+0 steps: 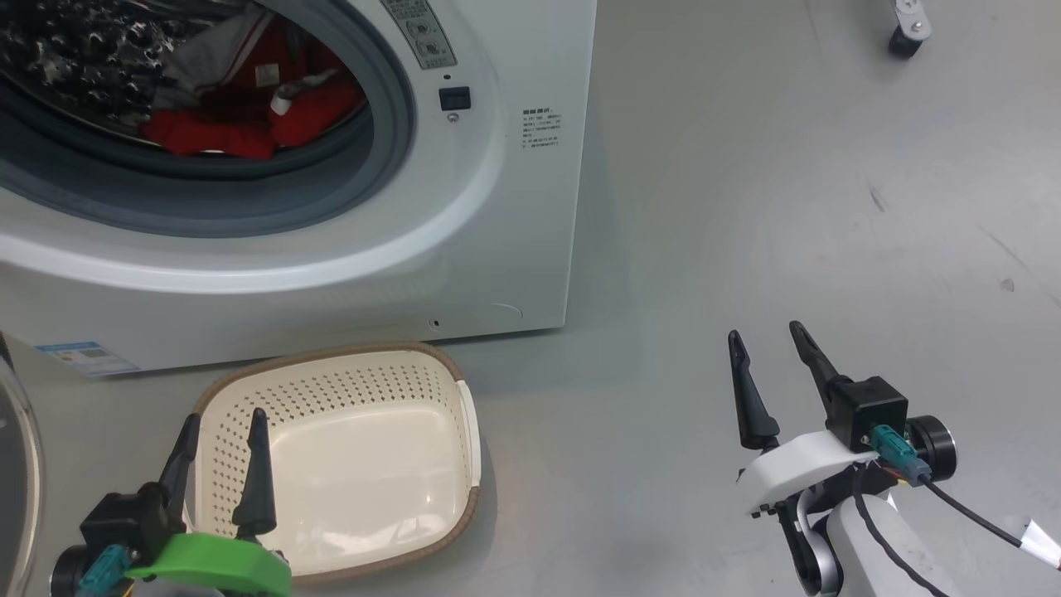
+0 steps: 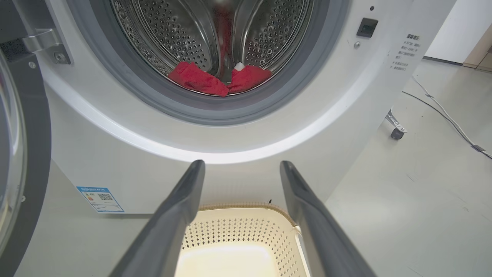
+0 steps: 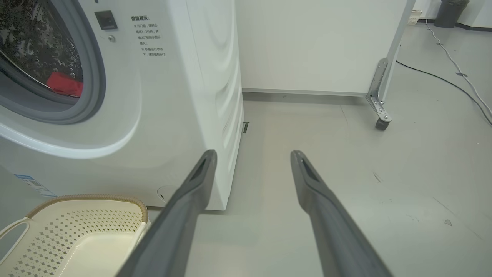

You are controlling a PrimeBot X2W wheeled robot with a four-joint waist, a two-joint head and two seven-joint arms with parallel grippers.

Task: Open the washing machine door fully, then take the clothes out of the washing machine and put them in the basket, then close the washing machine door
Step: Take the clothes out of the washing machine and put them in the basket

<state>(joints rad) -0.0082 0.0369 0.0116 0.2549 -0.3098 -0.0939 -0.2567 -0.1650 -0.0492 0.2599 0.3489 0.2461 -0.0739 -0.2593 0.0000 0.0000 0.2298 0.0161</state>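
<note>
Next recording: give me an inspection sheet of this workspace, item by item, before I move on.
Surface: grey floor, with a few scuff marks.
Job's things: washing machine door stands open at the left; red clothes lie in the drum of the washing machine; basket sits on the floor in front of it, with nothing in it.
Clutter: nothing seen.
Tools: left tool open above the basket; right tool open over bare floor; both hold nothing.
Cables: black cable at the right wrist; floor cables at the far right.
Surroundings: white partition on a castor.
</note>
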